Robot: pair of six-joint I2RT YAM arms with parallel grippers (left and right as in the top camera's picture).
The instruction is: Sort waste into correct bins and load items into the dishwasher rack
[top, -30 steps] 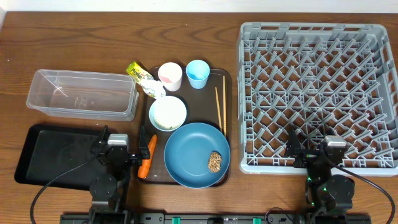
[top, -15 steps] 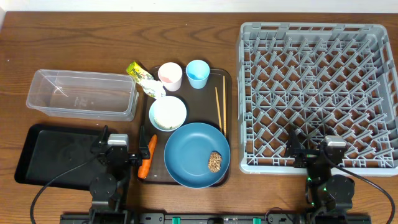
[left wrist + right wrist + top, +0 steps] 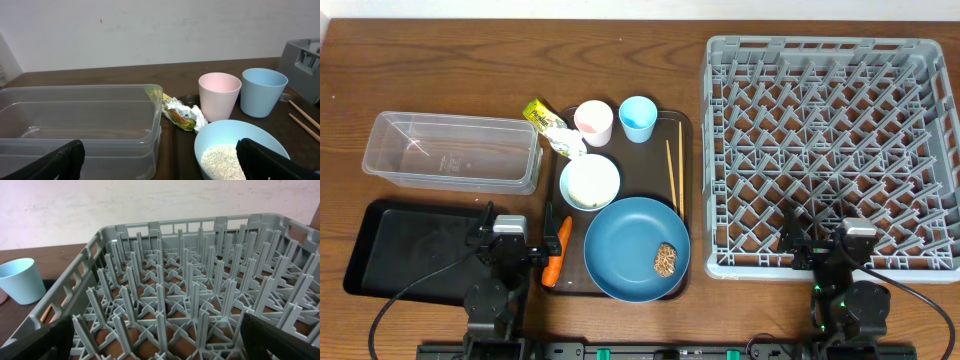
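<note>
Left pincer (image 3: 160,161) and right pincer (image 3: 160,341) are gaping, empty. Carrot (image 3: 557,252) is probably wanting a crosswise, mid-length grip.

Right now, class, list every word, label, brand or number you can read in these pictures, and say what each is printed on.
snack wrapper: there is some printing on its yellow-green face, but it is too small and blurred to read in either view.
No other text, number or sign shows in any view.

Grey pegged dishwasher rack (image 3: 820,45) at 3 o'clock; clear tub (image 3: 450,150) at 9 o'clock; blue plate (image 3: 625,245), centre, carries a brown lump (image 3: 666,260), perhaps food.
</note>
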